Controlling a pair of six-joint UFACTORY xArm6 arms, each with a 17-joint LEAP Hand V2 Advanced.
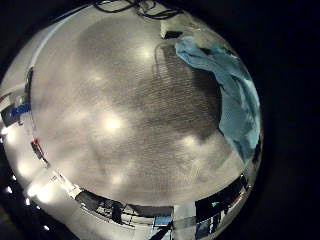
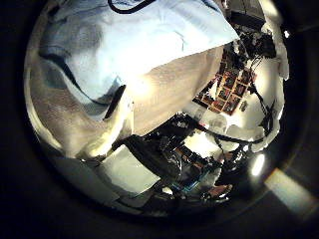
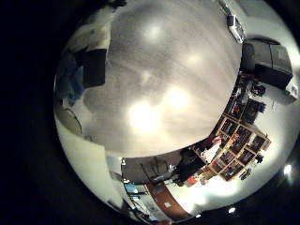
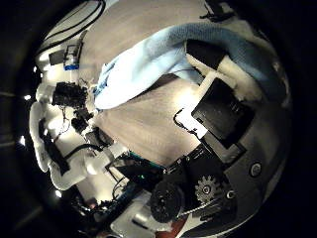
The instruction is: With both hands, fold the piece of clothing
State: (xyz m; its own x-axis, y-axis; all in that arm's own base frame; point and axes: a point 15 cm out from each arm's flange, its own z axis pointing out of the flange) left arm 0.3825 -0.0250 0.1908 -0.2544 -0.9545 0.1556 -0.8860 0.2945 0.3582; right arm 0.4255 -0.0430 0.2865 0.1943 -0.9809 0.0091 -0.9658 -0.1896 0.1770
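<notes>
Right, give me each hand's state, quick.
Left hand: close over the garment; open or shut cannot be told.
Right hand: against the garment; open or shut cannot be told.

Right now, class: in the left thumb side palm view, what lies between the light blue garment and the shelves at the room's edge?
Only a bare stretch of table separates the light blue garment from the shelves; that view shows nothing resting on it.
</notes>
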